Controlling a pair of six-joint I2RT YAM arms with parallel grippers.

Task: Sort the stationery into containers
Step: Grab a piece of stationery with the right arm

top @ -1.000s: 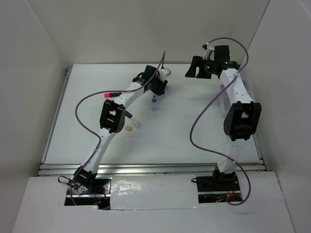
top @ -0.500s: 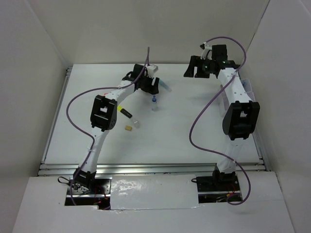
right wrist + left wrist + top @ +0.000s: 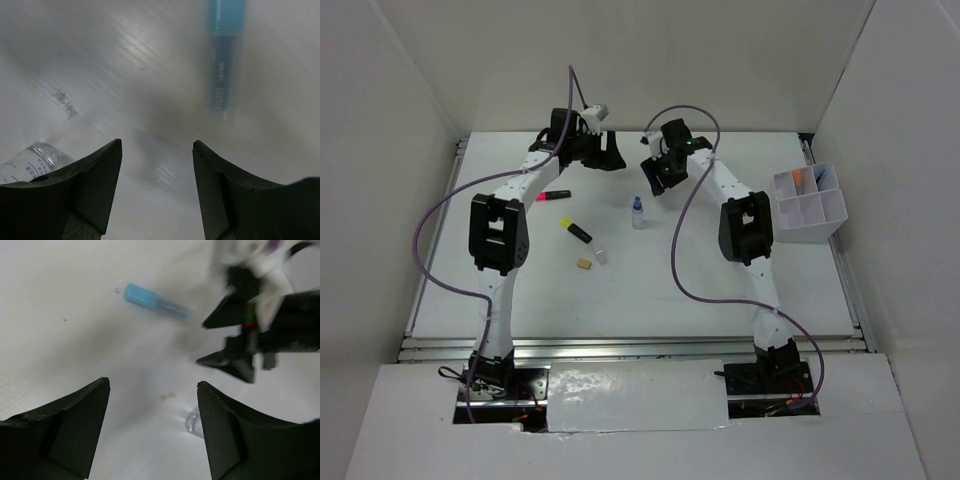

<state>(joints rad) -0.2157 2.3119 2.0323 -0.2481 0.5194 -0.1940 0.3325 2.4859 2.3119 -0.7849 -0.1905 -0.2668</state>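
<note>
Both arms are stretched out to the far middle of the bench [image 3: 670, 290]. The left fingers [image 3: 610, 152] are spread wide with nothing between them, and the right fingers [image 3: 655, 178] are part open, empty too. The two sets sit close together, tips facing. The light-blue-capped tube [image 3: 155, 301] lies flat on the bench between them, touched by neither. The tiny bottle [image 3: 638, 212] stands just nearer the arm bases. Off to the left lie the pink highlighter [image 3: 557, 195] and the yellow highlighter [image 3: 575, 230], with the tan eraser [image 3: 584, 265] nearer the bases. The organiser tray [image 3: 812, 232] sits well apart at the right edge, with orange and dark items in its far compartments.
</note>
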